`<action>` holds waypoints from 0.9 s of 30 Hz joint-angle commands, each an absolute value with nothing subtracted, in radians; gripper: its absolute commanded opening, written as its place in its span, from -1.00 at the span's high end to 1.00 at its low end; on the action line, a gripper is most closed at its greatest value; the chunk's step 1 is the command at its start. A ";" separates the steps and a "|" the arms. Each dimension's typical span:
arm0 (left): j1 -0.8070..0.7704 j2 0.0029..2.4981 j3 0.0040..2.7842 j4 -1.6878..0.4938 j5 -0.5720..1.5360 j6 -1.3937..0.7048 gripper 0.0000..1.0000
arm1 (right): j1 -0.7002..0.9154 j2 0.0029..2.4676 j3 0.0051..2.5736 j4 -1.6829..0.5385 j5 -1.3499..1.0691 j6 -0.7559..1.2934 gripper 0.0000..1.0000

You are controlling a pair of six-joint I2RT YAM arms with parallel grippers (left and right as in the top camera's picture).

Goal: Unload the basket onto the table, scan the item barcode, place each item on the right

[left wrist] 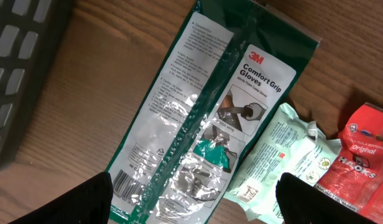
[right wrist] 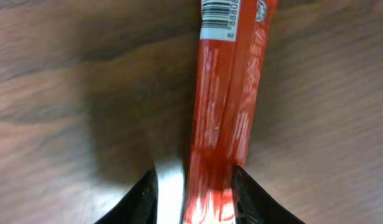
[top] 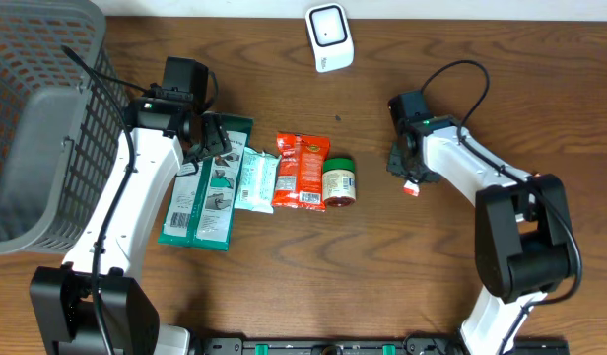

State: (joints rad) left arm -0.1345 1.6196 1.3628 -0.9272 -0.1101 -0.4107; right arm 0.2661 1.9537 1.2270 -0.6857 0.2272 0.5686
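Wooden tabletop (top: pixel 432 286), grey basket (top: pixel 37 118) at far left, white scanner (top: pixel 329 37) at far edge, centre. Right pincer (right wrist: pixel 201 186) was closing on a narrow red packet (right wrist: pixel 226 93), right of the scanner and nearer; its barcode (right wrist: pixel 217 15) showed at the free end. Left pincer (top: pixel 213 138) stood wide open, gripping nothing, over the green gloves pack (left wrist: pixel 204 112), leftmost in a row with a pale packet (top: pixel 254 179), red bags (top: pixel 301 170) and a jar (top: pixel 339 183)

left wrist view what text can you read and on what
"3M": glove packet, top right.
"Comfort Grip Gloves": same packet, below that.
"original": red packet; the big word under it is unclear.
Fine print and barcode digits on glove packet, print on pale green pouch: too small.
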 commanded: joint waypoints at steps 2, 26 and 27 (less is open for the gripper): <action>-0.134 1.621 1.359 -0.930 -0.116 -0.404 -0.68 | 0.271 2.010 1.221 -0.668 0.268 0.583 0.53; -0.134 1.621 1.359 -0.930 -0.116 -0.404 -0.68 | 0.044 1.674 1.221 -0.688 -0.566 0.297 0.98; -0.134 1.621 1.359 -0.930 -0.116 -0.404 -0.68 | 0.034 1.682 1.212 -0.685 -0.560 0.287 0.98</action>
